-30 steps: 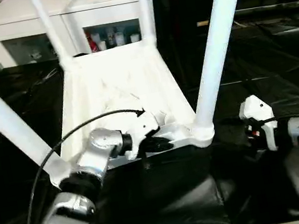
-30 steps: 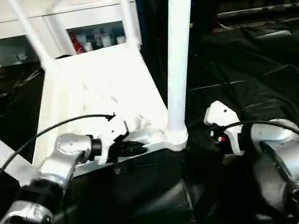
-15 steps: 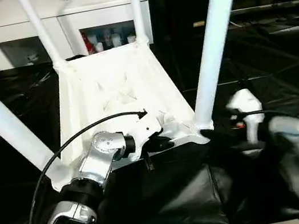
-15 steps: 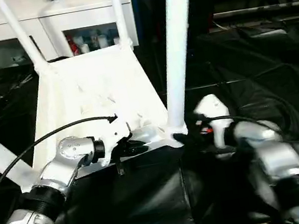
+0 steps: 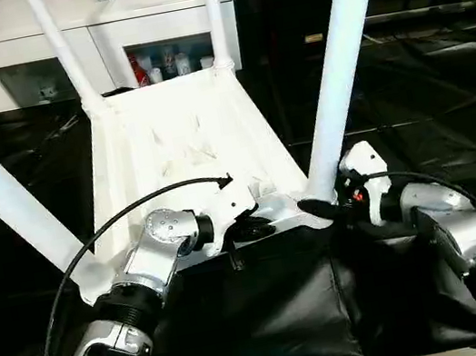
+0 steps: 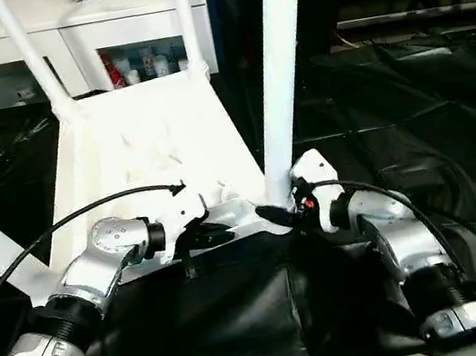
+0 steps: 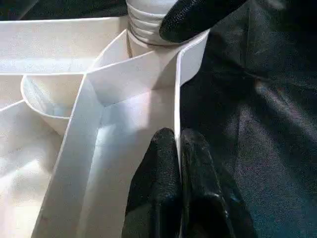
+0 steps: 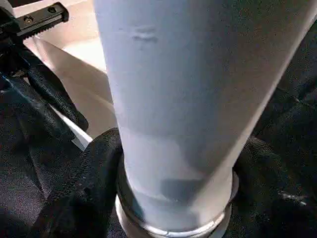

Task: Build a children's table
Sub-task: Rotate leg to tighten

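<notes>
Your tabletop (image 5: 183,151) lay upside down on the black-covered work table (image 5: 446,104), all four legs standing in the corner sockets.

Left gripper (image 7: 178,148) was clamped on the near rim, one finger on each side of the thin wall, just beside the near right socket. Right gripper (image 8: 173,198) was wrapped around the base of the near right leg (image 5: 339,68), fingers (image 8: 84,193) hugging the tube right above the socket collar. Closed on it as far as I could tell.

Risks from there:
- That leg's seating couldn't be judged. The left wrist view showed ribbed rings above the socket, so it may not have been fully home. If you pushed or twisted off-axis, it could have jammed or popped out.
- The rim hold was a thin-wall pinch. Torque from the right arm could have flexed the rim or slipped the fingers off, and the tabletop would have slid on the black cover.
- The legs were long and leaning outward. Any tabletop shift would have swung them toward the white cabinet (image 5: 102,36) behind.
</notes>
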Robot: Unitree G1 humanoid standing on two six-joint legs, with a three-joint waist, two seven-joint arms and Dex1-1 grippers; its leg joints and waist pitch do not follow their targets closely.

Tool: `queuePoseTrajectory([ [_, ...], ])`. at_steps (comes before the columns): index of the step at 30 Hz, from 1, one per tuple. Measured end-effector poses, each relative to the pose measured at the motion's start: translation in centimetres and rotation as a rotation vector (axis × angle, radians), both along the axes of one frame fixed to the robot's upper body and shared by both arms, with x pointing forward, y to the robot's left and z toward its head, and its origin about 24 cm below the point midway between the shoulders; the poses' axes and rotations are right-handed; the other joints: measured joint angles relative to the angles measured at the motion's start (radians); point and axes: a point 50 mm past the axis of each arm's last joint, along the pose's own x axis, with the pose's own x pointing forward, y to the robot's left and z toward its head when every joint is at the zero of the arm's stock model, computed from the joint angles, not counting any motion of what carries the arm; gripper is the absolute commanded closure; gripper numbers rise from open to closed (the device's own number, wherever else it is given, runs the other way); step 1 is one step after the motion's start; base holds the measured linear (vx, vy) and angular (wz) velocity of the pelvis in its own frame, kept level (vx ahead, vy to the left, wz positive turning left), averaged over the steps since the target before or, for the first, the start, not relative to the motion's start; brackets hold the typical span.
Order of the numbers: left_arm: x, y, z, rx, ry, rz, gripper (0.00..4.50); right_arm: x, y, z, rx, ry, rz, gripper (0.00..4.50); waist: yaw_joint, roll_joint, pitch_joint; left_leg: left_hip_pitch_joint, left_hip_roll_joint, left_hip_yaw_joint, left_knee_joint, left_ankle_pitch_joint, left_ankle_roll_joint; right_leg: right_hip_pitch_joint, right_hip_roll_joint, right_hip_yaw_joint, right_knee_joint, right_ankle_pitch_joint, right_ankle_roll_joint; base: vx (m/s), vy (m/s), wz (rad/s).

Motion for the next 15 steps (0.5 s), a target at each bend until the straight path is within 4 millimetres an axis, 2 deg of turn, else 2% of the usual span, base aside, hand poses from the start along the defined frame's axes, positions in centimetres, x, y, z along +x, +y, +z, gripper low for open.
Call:
queuePoseTrajectory([
  [10,0.1,0.1,0.0,-0.001,0.004,0.016,4.5,0.2,0.2,-0.4,0.016,0.0,-0.017,1.77,-0.004,-0.003,-0.001,0.001,0.0,0.0,0.0,0.0,0.0,0.0,0.0,0.0,0.0,0.0,0.0,0.0,0.0,0.0],
  [11,0.2,-0.1,-0.1,-0.005,0.004,0.028,4.5,0.3,0.4,-0.5,0.025,-0.003,-0.046,1.77,-0.006,-0.004,-0.001,0.001,0.0,0.0,0.0,0.0,0.0,0.0,0.0,0.0,0.0,0.0,0.0,0.0,0.0,0.0],
  [15,1.2,-1.8,-0.2,-0.009,-0.013,0.171,4.5,1.9,1.7,-1.3,0.082,-0.019,-0.335,1.78,-0.022,-0.007,-0.001,0.002,0.0,0.0,0.0,0.0,0.0,-0.001,0.0,0.0,-0.001,-0.002,0.004,0.0,0.0,0.0],
])
